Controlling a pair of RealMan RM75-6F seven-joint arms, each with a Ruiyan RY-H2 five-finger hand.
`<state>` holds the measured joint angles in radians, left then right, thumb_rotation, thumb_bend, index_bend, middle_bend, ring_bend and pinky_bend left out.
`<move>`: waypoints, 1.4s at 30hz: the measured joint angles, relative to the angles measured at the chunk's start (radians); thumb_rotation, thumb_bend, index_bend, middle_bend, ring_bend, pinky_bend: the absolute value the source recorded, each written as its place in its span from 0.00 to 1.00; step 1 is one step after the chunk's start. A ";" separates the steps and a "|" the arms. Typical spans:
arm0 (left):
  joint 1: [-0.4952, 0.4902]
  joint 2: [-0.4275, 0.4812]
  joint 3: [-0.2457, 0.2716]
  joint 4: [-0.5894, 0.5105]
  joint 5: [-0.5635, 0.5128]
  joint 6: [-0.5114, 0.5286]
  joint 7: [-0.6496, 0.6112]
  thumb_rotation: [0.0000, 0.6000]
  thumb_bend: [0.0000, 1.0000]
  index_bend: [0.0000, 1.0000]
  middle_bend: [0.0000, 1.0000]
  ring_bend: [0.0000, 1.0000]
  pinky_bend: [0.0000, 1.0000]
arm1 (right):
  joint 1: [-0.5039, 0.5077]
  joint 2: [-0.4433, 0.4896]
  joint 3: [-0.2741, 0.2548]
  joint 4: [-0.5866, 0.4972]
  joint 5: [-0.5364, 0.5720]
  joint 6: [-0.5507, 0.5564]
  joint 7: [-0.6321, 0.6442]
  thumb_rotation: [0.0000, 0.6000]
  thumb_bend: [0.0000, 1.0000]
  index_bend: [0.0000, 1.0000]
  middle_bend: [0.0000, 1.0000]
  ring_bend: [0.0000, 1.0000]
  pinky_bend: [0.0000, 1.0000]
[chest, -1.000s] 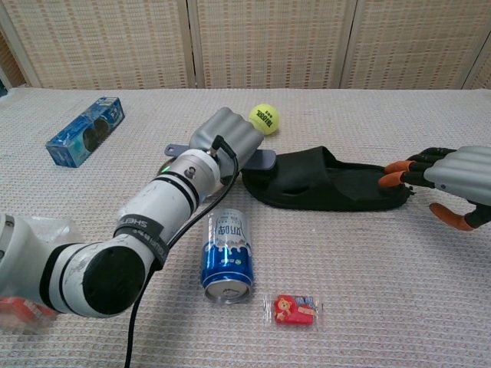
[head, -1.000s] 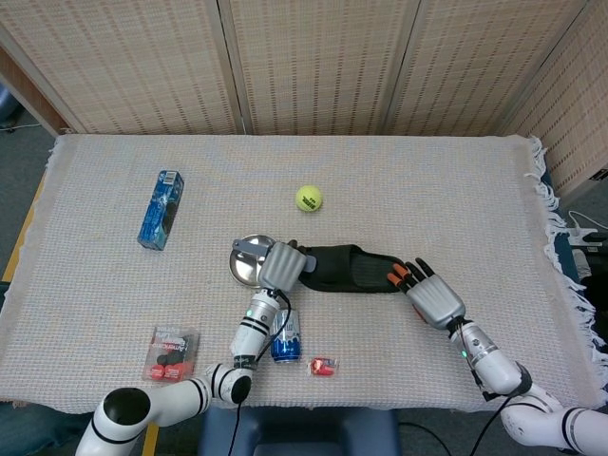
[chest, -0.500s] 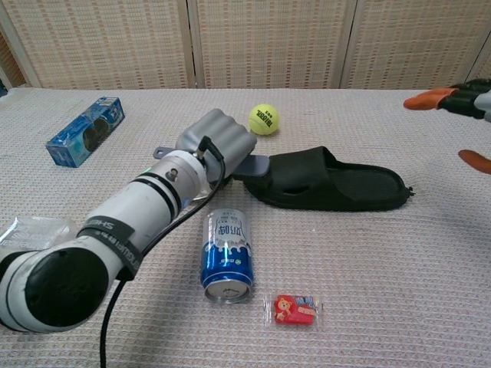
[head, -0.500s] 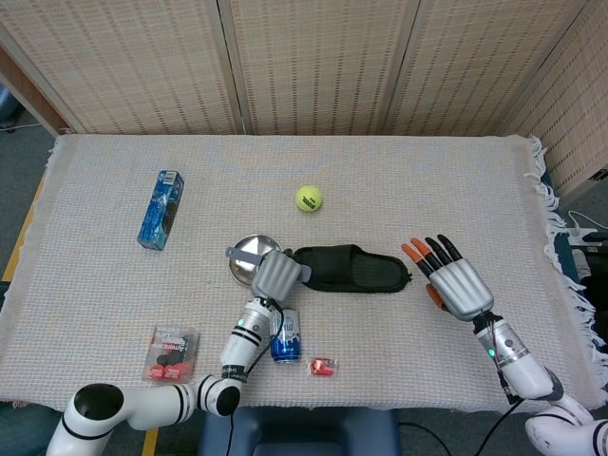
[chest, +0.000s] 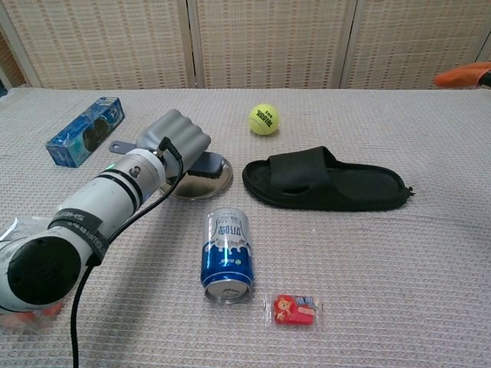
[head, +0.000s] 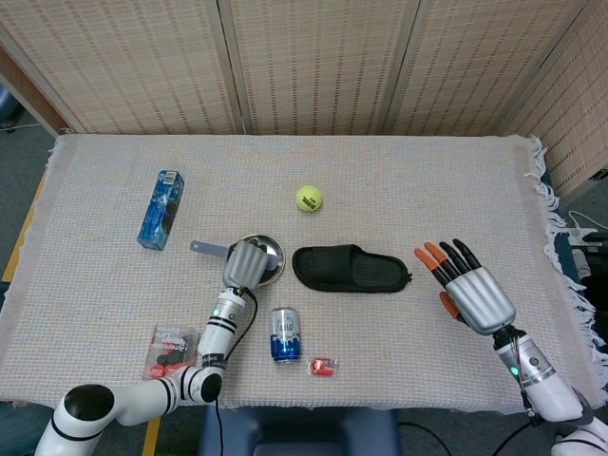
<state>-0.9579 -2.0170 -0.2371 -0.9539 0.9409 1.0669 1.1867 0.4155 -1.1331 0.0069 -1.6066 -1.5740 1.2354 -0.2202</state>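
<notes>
Two hands are seen over the cloth-covered worktop [head: 399, 171]. The left hand [head: 244, 263] is closed around a brush over the small round steel pan [head: 269, 255], with the brush's grey handle [head: 205, 248] projecting to the left. The pan rests on the worktop just beside the black rubber slipper [head: 350, 269]. A blue drink can [chest: 227, 256] lies near the left forearm. The right hand [head: 473, 290] is held wide, orange-tipped fingers spread, with nothing in it, well apart from the slipper. A yellow tennis ball [head: 308, 198] lies beyond.
</notes>
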 measured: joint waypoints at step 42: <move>0.157 0.261 0.078 -0.564 0.070 0.137 -0.164 1.00 0.42 0.00 0.02 0.01 0.28 | -0.160 0.051 -0.041 -0.046 -0.043 0.176 -0.024 1.00 0.24 0.00 0.00 0.00 0.00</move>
<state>-0.8008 -1.7563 -0.1592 -1.5178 1.0110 1.2040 1.0232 0.2554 -1.0816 -0.0337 -1.6530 -1.6166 1.4112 -0.2442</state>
